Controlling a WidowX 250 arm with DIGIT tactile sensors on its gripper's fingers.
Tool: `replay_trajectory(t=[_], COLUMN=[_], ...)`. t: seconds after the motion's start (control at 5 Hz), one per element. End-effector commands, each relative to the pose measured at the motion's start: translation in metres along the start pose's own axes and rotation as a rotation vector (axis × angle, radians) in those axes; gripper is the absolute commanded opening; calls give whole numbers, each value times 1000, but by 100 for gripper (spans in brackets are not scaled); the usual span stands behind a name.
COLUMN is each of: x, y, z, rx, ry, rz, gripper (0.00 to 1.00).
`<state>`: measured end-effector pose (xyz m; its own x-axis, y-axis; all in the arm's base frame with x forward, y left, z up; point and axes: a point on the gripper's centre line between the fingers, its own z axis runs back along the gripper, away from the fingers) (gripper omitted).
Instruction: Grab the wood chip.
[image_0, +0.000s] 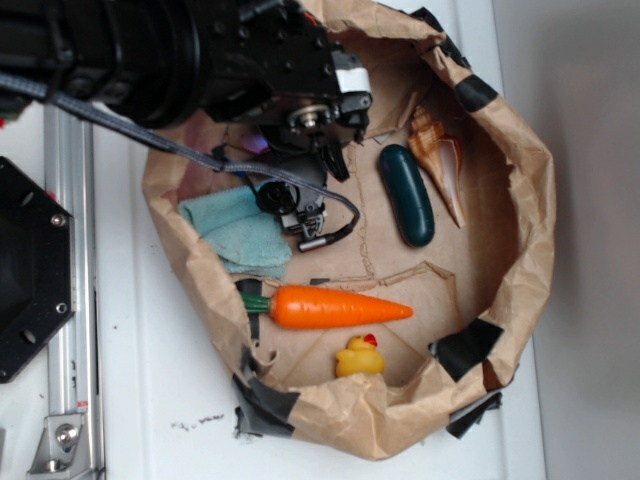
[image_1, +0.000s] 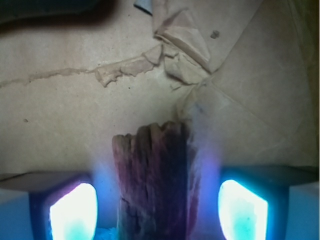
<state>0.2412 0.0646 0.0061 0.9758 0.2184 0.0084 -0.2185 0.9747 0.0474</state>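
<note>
No legible text

No words, labels, brand marks, numbers or signs can be read in either view; only small dark smudges are seen on the white tabletop, and these cannot be deciphered.

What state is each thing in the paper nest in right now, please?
Wood chip: flat on the paper, between the jaws, untouched.
Gripper: open, jaws either side of the chip.
Capsule: lying flat.
Seashell: on its side.
Carrot: lying flat.
Duck: upright.
Cloth: crumpled.
</note>
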Motion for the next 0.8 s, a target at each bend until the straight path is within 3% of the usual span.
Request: replay_trajectory(t=[0.0, 0.6], x=[-1, 4], y=[-9, -6], z=[-15, -8], rx=[24, 39], ry=[-8, -21], rz=[-26, -64], gripper=[0, 0])
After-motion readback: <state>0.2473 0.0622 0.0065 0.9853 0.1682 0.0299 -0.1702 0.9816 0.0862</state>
